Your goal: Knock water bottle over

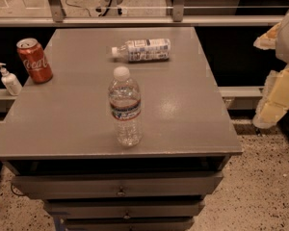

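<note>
The water bottle [124, 107] stands upright near the front middle of the grey table [192, 109]. It is clear ribbed plastic with a white cap and a narrow blue-white-red label band. My gripper [278, 93] shows as a pale white and yellowish shape at the right edge of the camera view. It is beyond the table's right side, well apart from the bottle and at about its height.
A bottle with a large white printed label [142, 49] lies on its side at the back of the table. A red Coca-Cola can [34, 60] stands at the left edge. A small pump bottle [9, 80] stands on a ledge left of the table. Drawers [120, 184] sit under the tabletop.
</note>
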Controlling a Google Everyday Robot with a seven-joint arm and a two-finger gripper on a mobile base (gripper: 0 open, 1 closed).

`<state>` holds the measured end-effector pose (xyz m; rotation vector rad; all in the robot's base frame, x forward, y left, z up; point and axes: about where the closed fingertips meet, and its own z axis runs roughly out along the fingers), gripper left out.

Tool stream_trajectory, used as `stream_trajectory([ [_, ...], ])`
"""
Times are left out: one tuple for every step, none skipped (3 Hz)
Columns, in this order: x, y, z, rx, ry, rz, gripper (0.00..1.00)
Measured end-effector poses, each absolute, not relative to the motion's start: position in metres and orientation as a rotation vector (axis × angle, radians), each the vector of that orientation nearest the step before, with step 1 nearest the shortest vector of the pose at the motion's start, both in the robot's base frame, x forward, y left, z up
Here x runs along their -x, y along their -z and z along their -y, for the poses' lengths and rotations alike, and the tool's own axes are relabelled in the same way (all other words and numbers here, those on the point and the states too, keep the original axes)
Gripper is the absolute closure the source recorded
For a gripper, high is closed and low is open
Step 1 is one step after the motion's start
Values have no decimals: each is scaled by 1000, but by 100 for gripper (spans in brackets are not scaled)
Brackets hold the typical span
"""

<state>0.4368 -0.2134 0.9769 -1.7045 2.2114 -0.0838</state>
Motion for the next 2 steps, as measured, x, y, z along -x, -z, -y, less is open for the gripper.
stream_trajectory([
  [-439, -948, 198, 1659, -65, -2179, 0],
  [-441, -920, 149, 1616, -296, -2064, 0],
])
